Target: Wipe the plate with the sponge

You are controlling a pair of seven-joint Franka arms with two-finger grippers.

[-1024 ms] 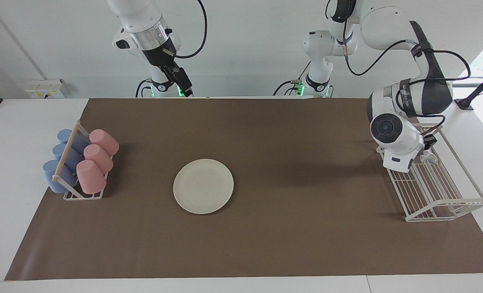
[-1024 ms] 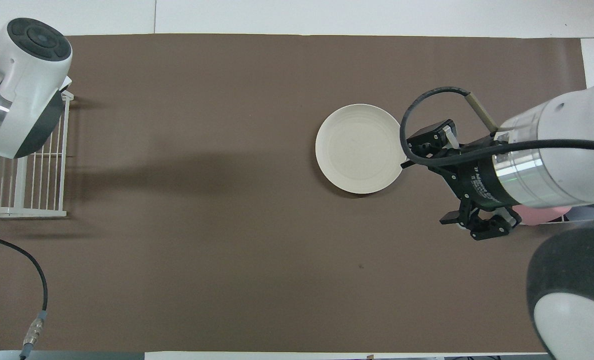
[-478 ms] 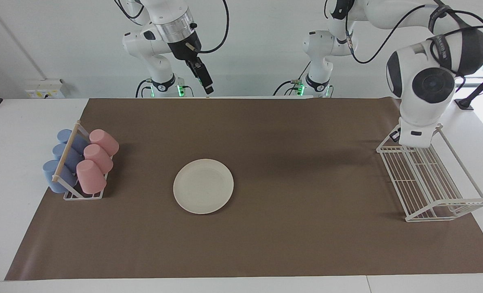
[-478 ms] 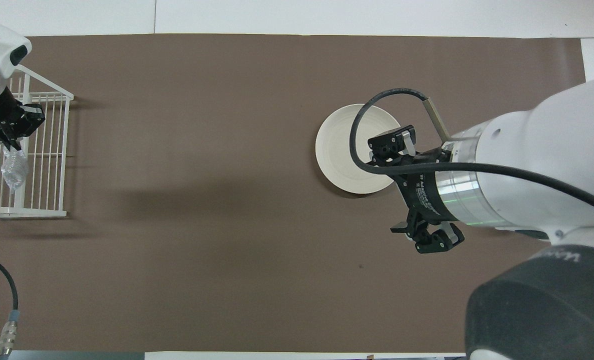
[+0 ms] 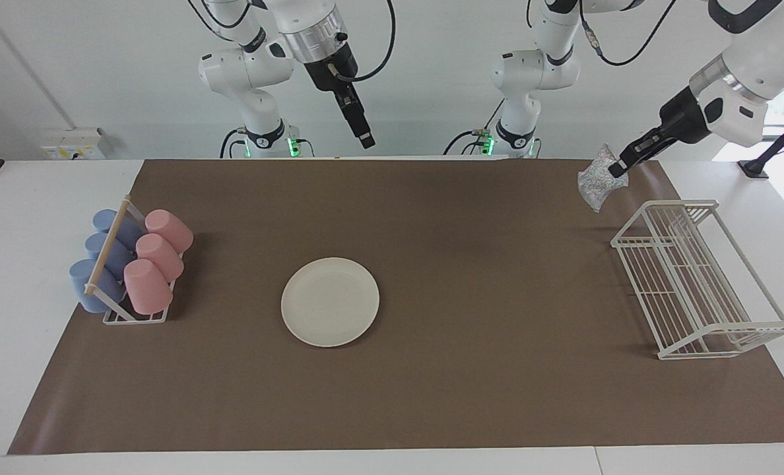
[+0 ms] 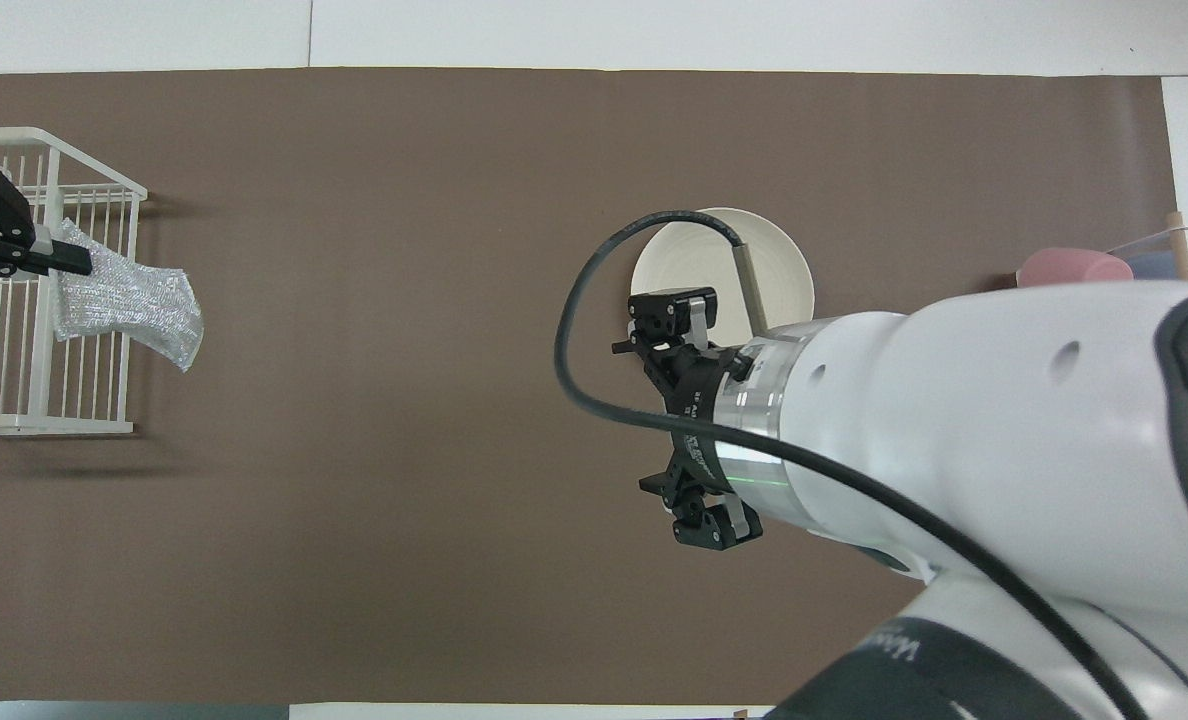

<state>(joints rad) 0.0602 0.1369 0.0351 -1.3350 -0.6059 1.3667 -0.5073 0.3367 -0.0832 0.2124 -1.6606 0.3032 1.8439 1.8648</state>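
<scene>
The cream-white plate [image 5: 330, 301] lies flat on the brown mat, mid-table, somewhat toward the right arm's end. In the overhead view the right arm covers part of the plate [image 6: 784, 258]. My left gripper [image 5: 620, 166] is shut on one end of the silvery speckled sponge [image 5: 596, 181]. It holds the sponge in the air over the mat, beside the wire rack's corner. The overhead view shows the same gripper [image 6: 64, 262] and the sponge [image 6: 132, 305] hanging partly over the rack. My right gripper [image 5: 365, 140] is raised high over the middle of the mat and holds nothing.
A white wire rack [image 5: 695, 284] stands at the left arm's end of the mat; it also shows in the overhead view [image 6: 14, 400]. A small rack of pink and blue cups [image 5: 128, 267] lying on their sides stands at the right arm's end.
My left gripper has lifted the sponge out of the wire rack and swung it up beside the rack. My right arm has moved toward the table's middle, above the plate.
</scene>
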